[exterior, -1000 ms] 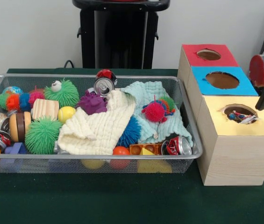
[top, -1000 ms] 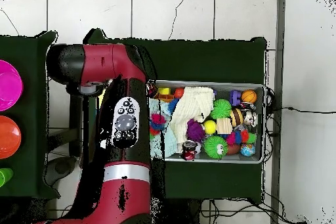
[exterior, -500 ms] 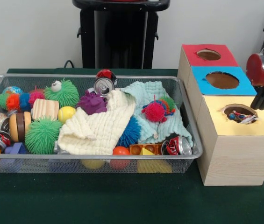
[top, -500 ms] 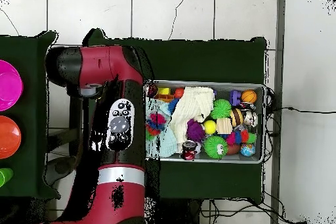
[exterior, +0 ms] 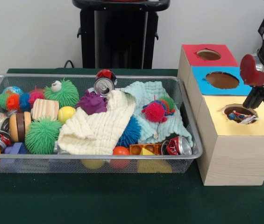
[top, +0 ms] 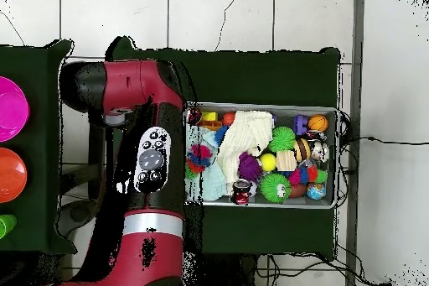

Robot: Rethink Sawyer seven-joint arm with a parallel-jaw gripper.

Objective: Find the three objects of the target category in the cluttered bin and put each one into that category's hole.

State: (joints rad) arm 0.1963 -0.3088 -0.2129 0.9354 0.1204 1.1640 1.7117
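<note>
Your gripper (exterior: 257,95) is hanging at the right edge of the front view, just above the yellow box (exterior: 237,140); its fingers are together. Directly below its dark tip, a spotted wad (exterior: 240,116) is sitting inside the hole (exterior: 239,113). The bin (exterior: 188,156) is lying well off to the side, cloths and balls filling it.

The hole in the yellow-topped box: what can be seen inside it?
Inside the hole of the yellow-topped box lies crumpled white wrapper with red and blue spots, near the rim. How many wads are there, and anything deeper, is hidden by the box walls.
</note>
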